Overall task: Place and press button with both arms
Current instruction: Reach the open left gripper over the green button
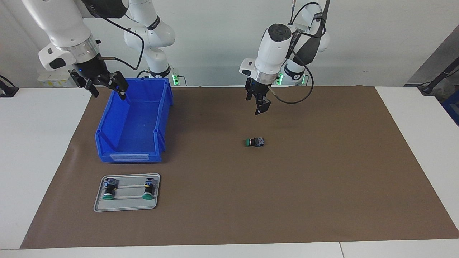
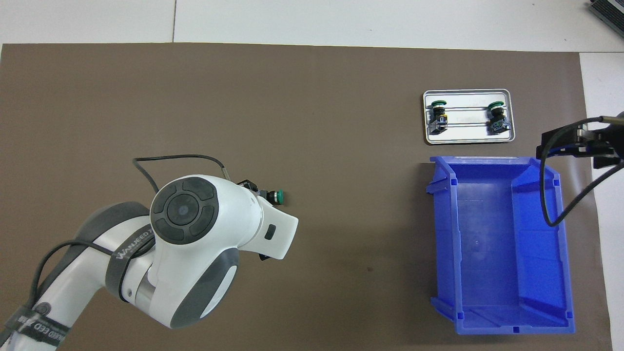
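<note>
Loose button [image 1: 255, 142] on its side mid-bench on brown mat [image 1: 287, 186], left tool [image 1: 259, 103] raised over mat just robotward of it, not touching.

Blue bin [image 1: 133, 123] toward right arm's end; farther out, grey tray [image 1: 126, 205] carrying two more green-capped buttons [image 1: 109, 189]. Nothing between left tool and loose button. Left tool's fingers: apart. Right tool [image 1: 104, 86] spread wide, holding nothing, over bin's tray-side rim. Readable on left arm strap: "WANJEED".

You get bright, even overhead light and sharp focus in both views. The blue bin [image 1: 133, 123] casts only a soft shadow on the brown mat [image 1: 287, 186].
</note>
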Controlling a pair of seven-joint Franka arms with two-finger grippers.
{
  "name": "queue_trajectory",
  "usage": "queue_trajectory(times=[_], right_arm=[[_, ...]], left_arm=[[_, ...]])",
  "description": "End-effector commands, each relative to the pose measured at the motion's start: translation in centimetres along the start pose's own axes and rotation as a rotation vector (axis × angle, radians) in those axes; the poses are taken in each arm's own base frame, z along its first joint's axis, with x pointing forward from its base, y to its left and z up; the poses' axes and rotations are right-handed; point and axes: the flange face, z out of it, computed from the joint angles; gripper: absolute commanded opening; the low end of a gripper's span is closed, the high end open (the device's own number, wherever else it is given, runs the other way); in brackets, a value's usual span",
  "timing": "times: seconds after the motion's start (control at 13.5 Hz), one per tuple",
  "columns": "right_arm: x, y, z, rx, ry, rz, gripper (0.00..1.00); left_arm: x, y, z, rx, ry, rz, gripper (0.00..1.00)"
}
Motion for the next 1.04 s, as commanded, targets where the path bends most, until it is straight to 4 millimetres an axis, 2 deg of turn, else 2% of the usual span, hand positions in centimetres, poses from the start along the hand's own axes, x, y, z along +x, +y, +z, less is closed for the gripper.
queue_trajectory(times=[0.0, 0.22, 0.37, 0.52, 0.67, 0.96], right_arm=[[-0.3, 0.0, 0.1, 0.018, -0.003, -0.019, 1.0], [-0.3, 0.0, 0.1, 0.018, -0.003, -0.019, 1.0], [-0.3, 0.0, 0.1, 0.018, -0.003, -0.019, 1.0], [-0.3, 0.0, 0.1, 0.018, -0.003, -0.019, 1.0], [-0.3, 0.0, 0.1, 0.018, -0.003, -0.019, 1.0], [-0.3, 0.0, 0.0, 0.018, -0.001, -0.019, 1.0]], left_arm=[[0.2, -1.6, 2.8, 0.043, 0.054, 0.053, 0.79], [-1.0, -3.7, 4.7, 0.057, 0.052, 0.114, 0.79], [-0.5, -4.4, 7.5, 0.06, 0.051, 0.113, 0.79], [-0.6, -4.7, 8.8, 0.052, 0.039, 0.113, 0.79], [-0.5, -4.8, 11.2, 0.04, 0.024, 0.116, 0.79], [-0.3, -5.4, 14.2, 0.04, 0.019, 0.111, 0.8]])
